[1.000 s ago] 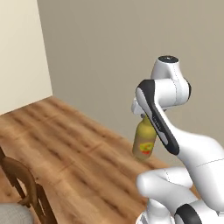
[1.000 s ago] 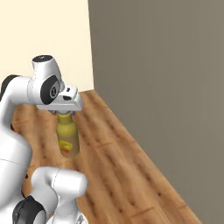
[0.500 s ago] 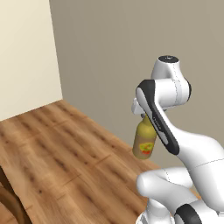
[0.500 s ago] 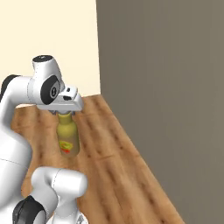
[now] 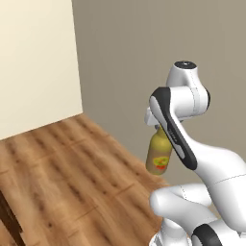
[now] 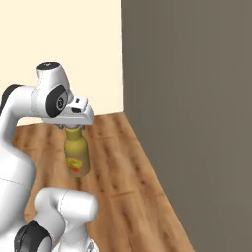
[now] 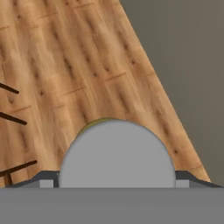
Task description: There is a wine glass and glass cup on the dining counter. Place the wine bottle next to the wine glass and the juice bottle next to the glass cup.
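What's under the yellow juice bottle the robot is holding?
Only wooden floor lies under the juice bottle, which hangs in the air from the tool. The bottle's own body hides the floor patch directly below it.

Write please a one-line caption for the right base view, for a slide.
The gripper carries the juice bottle by its neck, hanging upright above the wooden floor.

My base has turned: the cream wall (image 5: 36, 62) now takes more of the left view, and the chair (image 5: 9, 221) has slid almost out.
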Tool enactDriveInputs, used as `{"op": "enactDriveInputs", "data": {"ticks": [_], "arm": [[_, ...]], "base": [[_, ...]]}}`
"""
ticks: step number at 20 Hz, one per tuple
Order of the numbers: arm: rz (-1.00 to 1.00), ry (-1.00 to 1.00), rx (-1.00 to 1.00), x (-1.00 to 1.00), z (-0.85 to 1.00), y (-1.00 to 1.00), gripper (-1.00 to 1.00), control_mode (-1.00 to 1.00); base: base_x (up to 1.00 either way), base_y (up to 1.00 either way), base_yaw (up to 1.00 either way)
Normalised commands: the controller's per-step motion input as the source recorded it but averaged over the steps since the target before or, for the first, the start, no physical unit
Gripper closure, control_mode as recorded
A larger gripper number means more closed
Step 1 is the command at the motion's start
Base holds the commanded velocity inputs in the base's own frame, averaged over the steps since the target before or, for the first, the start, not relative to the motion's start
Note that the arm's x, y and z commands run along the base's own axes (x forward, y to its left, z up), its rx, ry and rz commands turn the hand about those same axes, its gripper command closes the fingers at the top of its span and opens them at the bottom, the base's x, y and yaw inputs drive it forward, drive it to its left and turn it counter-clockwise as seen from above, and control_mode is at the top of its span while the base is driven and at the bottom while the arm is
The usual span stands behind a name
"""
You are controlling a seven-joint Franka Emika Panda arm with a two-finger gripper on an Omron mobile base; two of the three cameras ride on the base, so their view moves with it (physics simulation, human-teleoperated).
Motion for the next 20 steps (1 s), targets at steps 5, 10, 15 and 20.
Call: {"op": "enactDriveInputs", "data": {"ticks": [5,10,15,20], "arm": [[0.0,0.0,0.0,0.0,0.0,0.0,1.0,1.0],[0.0,0.0,0.0,0.0,0.0,0.0,1.0,1.0],[0.0,0.0,0.0,0.0,0.0,0.0,1.0,1.0],[0.0,0.0,0.0,0.0,0.0,0.0,1.0,1.0]], "base": [[0.78,-0.13,0.24],[0.77,-0.14,0.23],[0.77,-0.14,0.24],[0.75,-0.14,0.27]]}}
